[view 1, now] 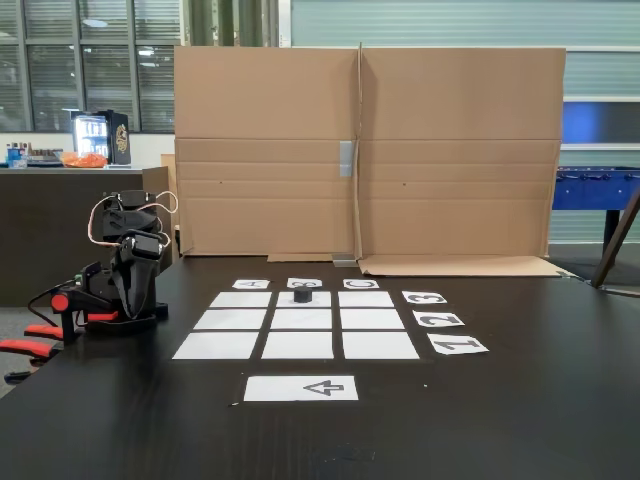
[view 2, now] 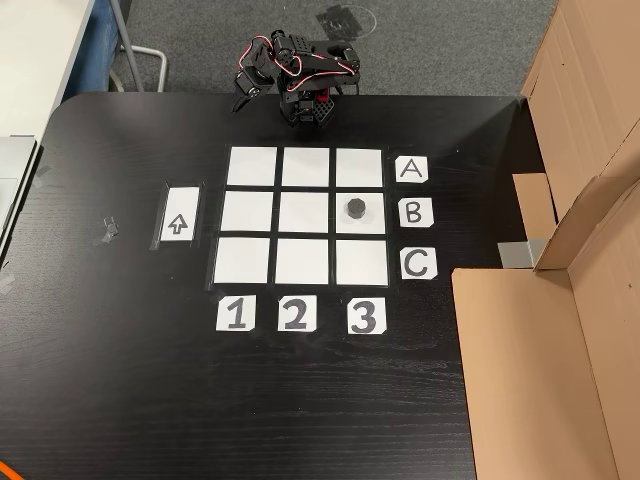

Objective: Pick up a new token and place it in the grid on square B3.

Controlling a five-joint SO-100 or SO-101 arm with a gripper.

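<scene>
I'm folded up at the table edge, upper middle of the frame in a fixed view from above, my gripper (view 2: pixel 243 97) hanging off to the left of my base and well apart from the grid (view 2: pixel 305 215); in a fixed view from the front I sit at mid-left, gripper (view 1: pixel 135 262) tucked down vs. my own body. Can't tell whether my fingers are spread or pressed together, too small and dark in both fixed views, but nothing is seen in them. The token (view 2: pixel 356 208) sits on square B3 (view 2: pixel 373 224), right col. middle row seen from above, in line w/ the B label (view 2: pixel 415 212) to its right and the 3 label (view 2: pixel 365 316) below. It rests upright, a bit above centre of that square and inside its edges. From the front the token (view 1: pixel 302 295) is in the far row, middle col., just below the B label (view 1: pixel 304 283) at the top of the grid (view 1: pixel 298 344). Paper strip w/ arrow outline (view 2: pixel 178 215) lies left of the grid from above, near-centre bottom from the front (view 1: pixel 301 388). Cardboard sheets (view 1: pixel 365 150) stand behind the table (view 1: pixel 520 410).
</scene>
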